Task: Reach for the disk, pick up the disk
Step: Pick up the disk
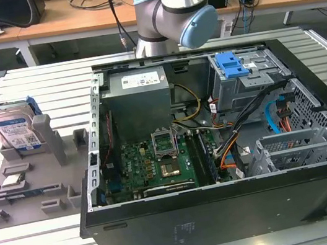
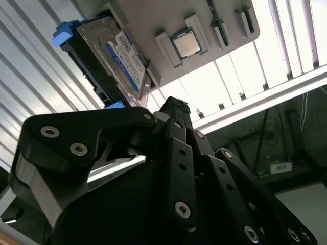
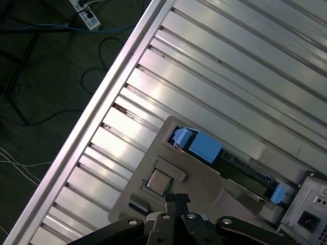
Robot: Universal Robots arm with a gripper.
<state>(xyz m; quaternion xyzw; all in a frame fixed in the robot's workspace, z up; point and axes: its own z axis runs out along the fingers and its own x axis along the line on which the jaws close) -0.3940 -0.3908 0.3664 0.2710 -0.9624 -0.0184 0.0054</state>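
The disk [image 1: 17, 131] is a silver-grey hard drive with a blue-and-white label and blue side rails. It stands on edge in a slot of the grey holder [image 1: 47, 179] at the exterior view's left. The second wrist view shows its labelled face [image 2: 120, 58]; the first wrist view shows its narrow edge with blue rails [image 3: 204, 146]. My gripper [image 3: 177, 198] hangs well above the holder, apart from the disk, its fingertips [image 2: 176, 105] pressed together with nothing between them.
A small square processor chip [image 1: 12, 180] lies in a pocket of the holder near the disk. The open computer case [image 1: 218, 151], with a blue latch piece [image 1: 232, 64], stands beside the holder. The slatted metal table [image 1: 45, 243] ends near the holder.
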